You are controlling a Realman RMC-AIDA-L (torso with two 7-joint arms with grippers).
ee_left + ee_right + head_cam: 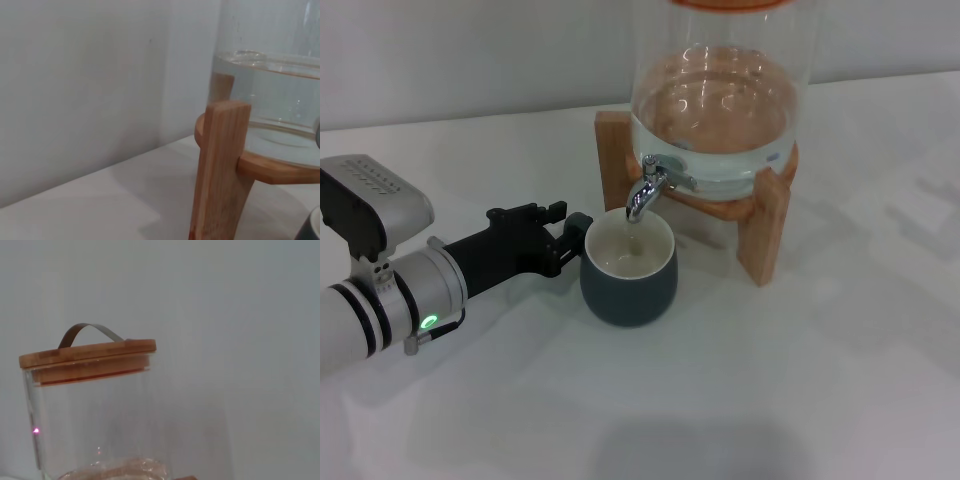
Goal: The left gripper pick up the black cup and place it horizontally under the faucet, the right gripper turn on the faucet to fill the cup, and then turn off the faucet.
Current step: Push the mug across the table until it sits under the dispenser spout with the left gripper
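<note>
Left hand (572, 238) at black cup (629, 268) beneath faucet (647, 190).

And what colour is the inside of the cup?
Cream-white inside the black cup; the head view shows it best.

The black cup (629, 272) stands upright on the table (740, 400) at frame centre, directly under the faucet (647, 190). Behind it, upper centre, the glass dispenser (720, 100) sits on a wooden stand (763, 235). The left hand (570, 238) meets the cup's left side.
</note>
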